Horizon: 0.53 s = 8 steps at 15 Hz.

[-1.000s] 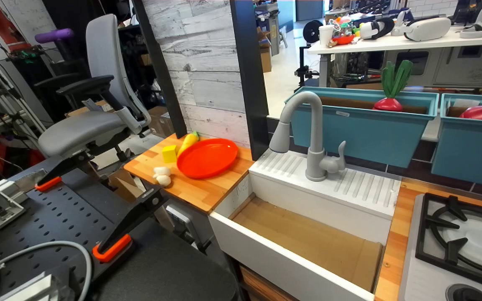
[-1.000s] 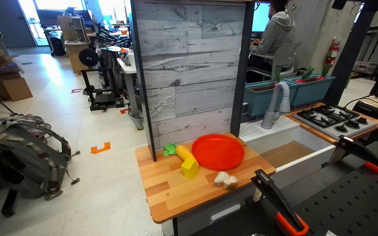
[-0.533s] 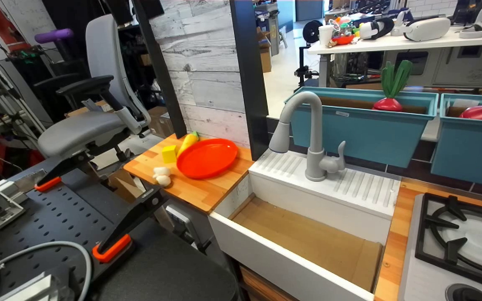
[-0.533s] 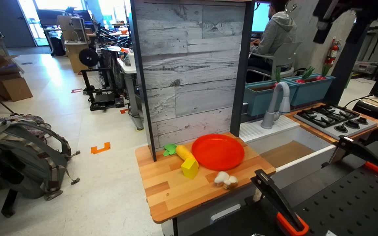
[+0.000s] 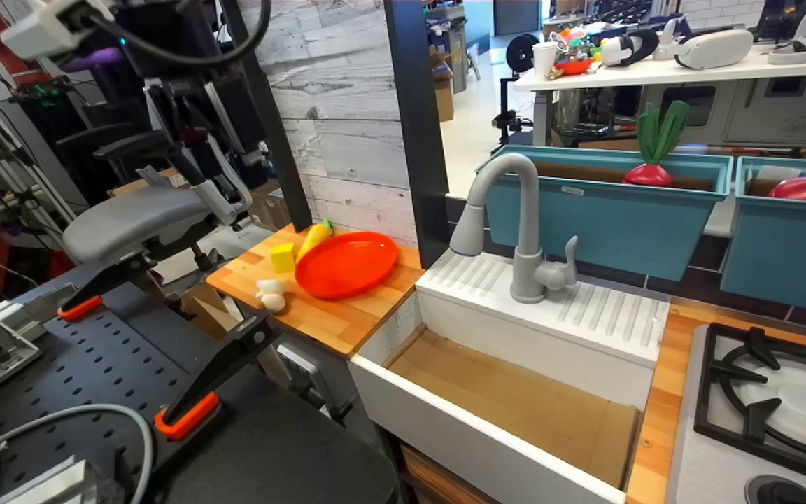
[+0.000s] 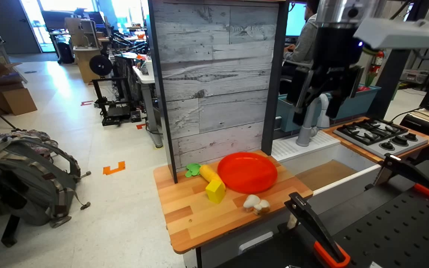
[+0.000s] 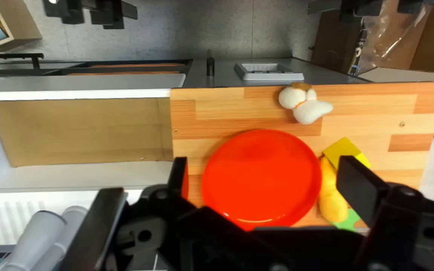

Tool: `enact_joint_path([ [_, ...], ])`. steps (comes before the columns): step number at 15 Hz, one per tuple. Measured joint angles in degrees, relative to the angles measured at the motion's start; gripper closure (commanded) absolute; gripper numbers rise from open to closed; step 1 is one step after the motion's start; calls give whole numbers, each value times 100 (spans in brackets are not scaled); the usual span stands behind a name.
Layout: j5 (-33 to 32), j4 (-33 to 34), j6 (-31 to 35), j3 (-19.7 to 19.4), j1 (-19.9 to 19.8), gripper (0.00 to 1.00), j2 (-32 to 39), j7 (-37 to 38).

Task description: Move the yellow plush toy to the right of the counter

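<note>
"Tool (image 6: 315, 114): jaws wide apart, nothing held; it hangs well above the counter (image 6: 207, 220)."

"How far along is the job?"

"At the very start, I'd judge. Of two yellow candidates, I take the plush to be the green-topped toy carrot (image 6: 210, 175), near the far edge toward the left corner, though I can't be certain. It rests on the counter, not yet grasped."

"What remains?"

"Everything: reach, grip, lift, carry, release. I read the goal as the right edge, where the counter meets the white sink (image 5: 459, 441). An orange-red plate (image 6: 247, 173) lies in between, so a low path could snag it."

"And the surface, left to right?"

"Pale and darker wooden strips, rounded off at the front left corner. After the carrot comes a yellow block (image 6: 215, 191), just in front of its tip and seemingly touching; then that plate, toward the far edge; then cream toy mushrooms (image 6: 252, 202) by the front edge; past the sink, a gas hob (image 6: 381, 137)."

"And the room?"

"From the left, in an exterior view: a slumped backpack (image 6: 32, 180), a 3D printer (image 6: 118, 112) farther off, a weathered-plank panel (image 6: 216, 82) rising along the far edge, and a seated person in grey (image 6: 304, 46), partly hidden."
</note>
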Motion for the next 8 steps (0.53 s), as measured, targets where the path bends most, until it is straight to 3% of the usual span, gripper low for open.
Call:
enact_joint_path([
  [8, 424, 948, 1026, 749, 155, 0, 2133, -2],
])
